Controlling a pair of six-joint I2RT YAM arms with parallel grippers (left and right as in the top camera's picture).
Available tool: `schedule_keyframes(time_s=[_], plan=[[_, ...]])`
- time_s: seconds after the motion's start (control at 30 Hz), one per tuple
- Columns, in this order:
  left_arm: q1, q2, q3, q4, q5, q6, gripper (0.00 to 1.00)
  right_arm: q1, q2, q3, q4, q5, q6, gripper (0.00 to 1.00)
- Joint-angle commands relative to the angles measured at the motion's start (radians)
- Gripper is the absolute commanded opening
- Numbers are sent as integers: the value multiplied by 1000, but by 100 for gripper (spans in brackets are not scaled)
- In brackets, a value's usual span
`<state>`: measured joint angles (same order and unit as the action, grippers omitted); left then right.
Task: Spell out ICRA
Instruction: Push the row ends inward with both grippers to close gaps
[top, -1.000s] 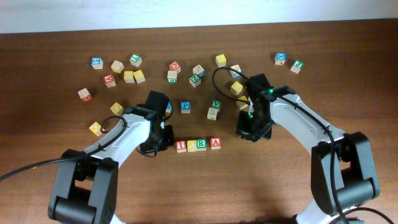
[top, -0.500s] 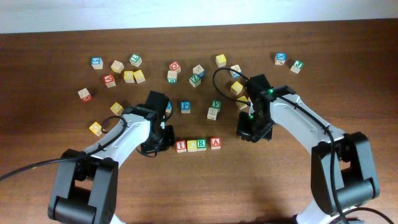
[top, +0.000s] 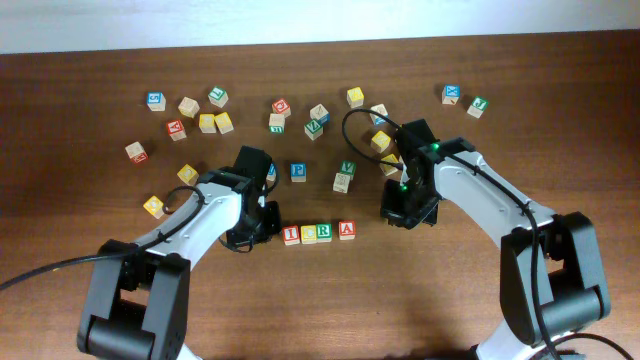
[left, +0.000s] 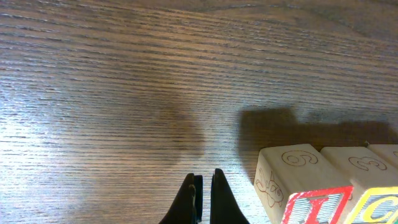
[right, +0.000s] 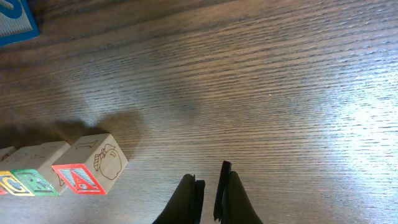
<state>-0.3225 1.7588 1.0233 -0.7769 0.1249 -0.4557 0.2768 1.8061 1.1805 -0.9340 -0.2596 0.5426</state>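
The left gripper (left: 203, 186), fingers pressed together and empty, sits just left of the red-lettered wooden I cube (top: 291, 235). The yellow C cube (top: 308, 234), green-lettered R cube (top: 324, 233) and red-lettered A cube (top: 347, 230) complete the row. Bare brown wooden table (top: 370, 290) lies before the right gripper (right: 209, 183), which is likewise pinched together on nothing.

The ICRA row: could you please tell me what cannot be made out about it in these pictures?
Overhead: the C cube is too small for its letter to be read clearly.
Left wrist: the I cube has its letter cut off by the bottom edge.
Right wrist: the C cube is cut off by the left edge; all but a sliver of the I cube falls outside the frame.
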Motion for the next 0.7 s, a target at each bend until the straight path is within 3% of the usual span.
schedule_keyframes(time_s=[0.0, 0.3, 0.67], plan=[[2, -5, -8, -5, 31, 16, 0, 5, 3, -4, -5, 2, 1, 4], [2, -5, -8, -40, 63, 16, 0, 40, 3, -4, -26, 2, -7, 4], [2, 13, -8, 23, 63, 8, 0, 113, 51, -4, 102, 19, 16, 4]])
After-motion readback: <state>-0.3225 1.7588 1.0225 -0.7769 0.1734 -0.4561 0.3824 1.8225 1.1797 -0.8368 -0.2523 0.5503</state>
